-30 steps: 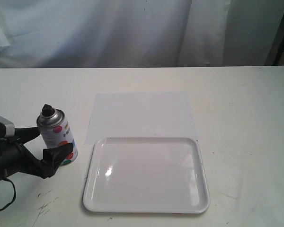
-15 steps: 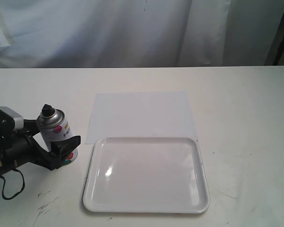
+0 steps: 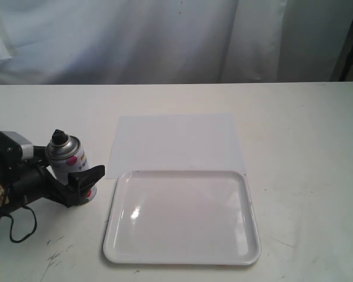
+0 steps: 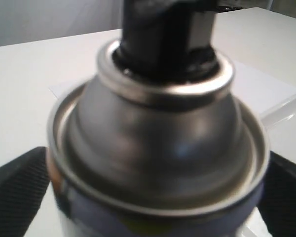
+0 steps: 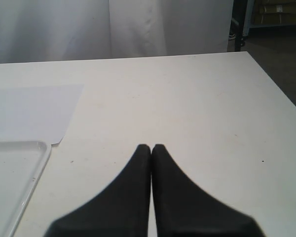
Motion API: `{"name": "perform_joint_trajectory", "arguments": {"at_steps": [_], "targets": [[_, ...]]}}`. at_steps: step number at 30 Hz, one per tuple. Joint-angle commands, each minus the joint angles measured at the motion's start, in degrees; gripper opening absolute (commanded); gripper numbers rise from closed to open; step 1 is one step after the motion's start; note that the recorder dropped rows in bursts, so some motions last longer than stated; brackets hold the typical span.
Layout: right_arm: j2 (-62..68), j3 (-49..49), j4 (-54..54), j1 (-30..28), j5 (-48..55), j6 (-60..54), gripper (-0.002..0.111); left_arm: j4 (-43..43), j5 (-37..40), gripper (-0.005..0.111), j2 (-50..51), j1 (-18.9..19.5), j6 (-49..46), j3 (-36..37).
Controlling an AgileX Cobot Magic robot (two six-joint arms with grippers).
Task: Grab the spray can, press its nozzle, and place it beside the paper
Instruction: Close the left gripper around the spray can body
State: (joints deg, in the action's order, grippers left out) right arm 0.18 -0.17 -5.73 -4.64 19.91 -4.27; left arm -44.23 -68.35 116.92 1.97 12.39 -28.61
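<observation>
Spray can looks light, rigid, slick metal; left gripper straddles its mid-body, can't tell if clamped.

spray can left of tray, paper just behind tray, both on table

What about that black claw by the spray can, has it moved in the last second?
Yes. The left gripper has slid rightward, toward the tray, farther around the spray can, which stayed put.
</observation>
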Motion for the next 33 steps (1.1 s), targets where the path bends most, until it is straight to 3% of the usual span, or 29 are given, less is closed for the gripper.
{"name": "perform_joint_trajectory", "arguments": {"at_steps": [1, 12, 27, 30, 33], "targets": [[-0.18, 0.17, 0.26, -0.05, -0.09, -0.13, 0.0, -0.01, -0.83, 0.104, -0.02, -0.29, 0.75, -1.33], [-0.18, 0.17, 0.26, -0.05, -0.09, -0.13, 0.0, -0.59, 1.43, 0.104, 0.11, -0.29, 1.1, -1.69], [-0.18, 0.17, 0.26, -0.05, -0.09, -0.13, 0.0, 0.88, -1.61, 0.104, 5.82, -0.29, -0.8, -1.69], [-0.18, 0.17, 0.26, -0.05, -0.09, -0.13, 0.0, 1.74, -1.61, 0.097, 5.82, -0.29, -0.93, -1.69], [-0.18, 0.17, 0.26, -0.05, -0.09, -0.13, 0.0, 1.38, -1.61, 0.075, 5.65, -0.29, -0.93, -1.69]]}}
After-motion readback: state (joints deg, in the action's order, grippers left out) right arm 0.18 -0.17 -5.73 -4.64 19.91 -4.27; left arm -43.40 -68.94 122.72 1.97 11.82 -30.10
